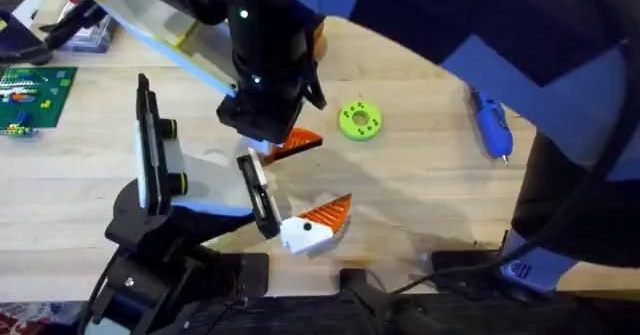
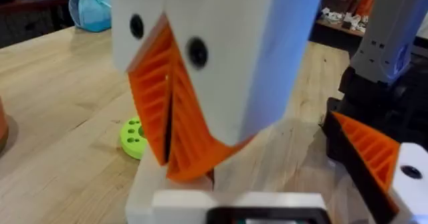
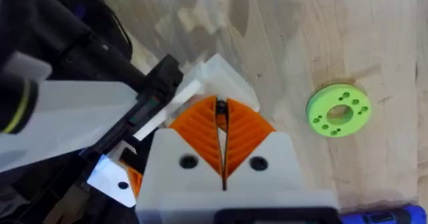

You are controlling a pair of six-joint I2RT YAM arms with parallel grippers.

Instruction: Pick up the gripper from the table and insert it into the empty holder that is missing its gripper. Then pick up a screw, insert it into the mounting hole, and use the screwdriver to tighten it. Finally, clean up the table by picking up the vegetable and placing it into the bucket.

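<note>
Left end effector point(image 2: 170, 117) open, empty; right end effector point(image 3: 223, 134) pinched shut. Left open wide, sideways above surface point(image 1: 420, 185).

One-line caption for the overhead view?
Orange-fingered left gripper is open above the table; screwdriver at far right.

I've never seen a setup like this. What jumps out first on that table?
An orange ribbed finger on a white block, part of the open left gripper, is held above the table's near middle. Farther back sits a lime-green disc, and a blue screwdriver lies far right.
</note>
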